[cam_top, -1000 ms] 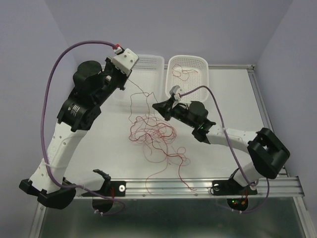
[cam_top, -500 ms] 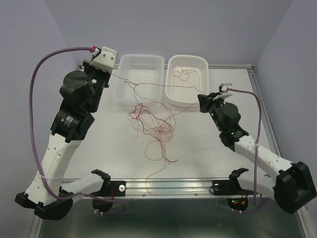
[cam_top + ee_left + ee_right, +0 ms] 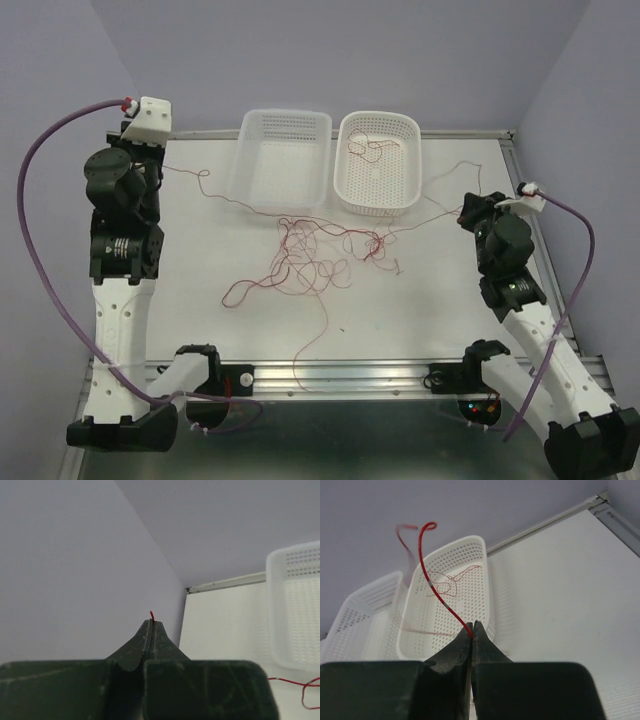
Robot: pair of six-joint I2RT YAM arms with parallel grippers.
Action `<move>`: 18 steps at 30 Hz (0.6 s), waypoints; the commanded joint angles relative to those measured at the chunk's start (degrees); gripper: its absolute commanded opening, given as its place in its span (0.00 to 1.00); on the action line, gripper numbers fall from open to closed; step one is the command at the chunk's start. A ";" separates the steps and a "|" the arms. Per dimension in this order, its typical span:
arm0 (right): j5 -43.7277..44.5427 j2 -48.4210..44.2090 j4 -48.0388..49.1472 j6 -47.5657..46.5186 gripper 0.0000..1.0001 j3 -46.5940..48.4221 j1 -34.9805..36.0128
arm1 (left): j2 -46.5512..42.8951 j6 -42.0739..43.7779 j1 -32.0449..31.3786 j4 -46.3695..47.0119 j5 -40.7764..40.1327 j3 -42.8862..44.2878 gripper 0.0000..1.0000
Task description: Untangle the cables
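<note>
The cables (image 3: 310, 255) are thin red wires lying in a loose tangle mid-table, with strands stretched out to both sides. At the far left my left gripper (image 3: 153, 160) is shut on one cable end, whose red tip (image 3: 151, 614) pokes out between the closed jaws (image 3: 151, 623). My right gripper (image 3: 468, 207) at the right is shut on another cable (image 3: 433, 586), pinched at the fingertips (image 3: 473, 630) and curling upward. A separate red cable (image 3: 368, 148) lies inside the right basket.
Two white mesh baskets stand at the back: the left basket (image 3: 246, 150) with nothing in it, and the right basket (image 3: 412, 150), which also shows in the right wrist view (image 3: 485, 575). A metal rail (image 3: 350, 376) runs along the near edge. Purple walls close in on both sides.
Both arms have swung outward, left to the far left and right to the right edge. The held cables have pulled the tangle wider and flatter across the table.
</note>
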 commanded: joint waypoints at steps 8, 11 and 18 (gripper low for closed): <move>-4.61 -4.52 -12.19 4.79 0.01 6.15 -12.09 | -3.32 -0.99 11.90 1.01 13.97 6.24 0.00; -2.86 -5.67 -14.21 4.61 0.01 5.71 -12.09 | -1.83 -2.04 11.90 0.48 12.85 10.01 0.00; -15.07 3.29 -21.07 1.10 1.00 9.14 -12.00 | 2.39 -7.13 11.81 -5.14 23.89 23.72 0.00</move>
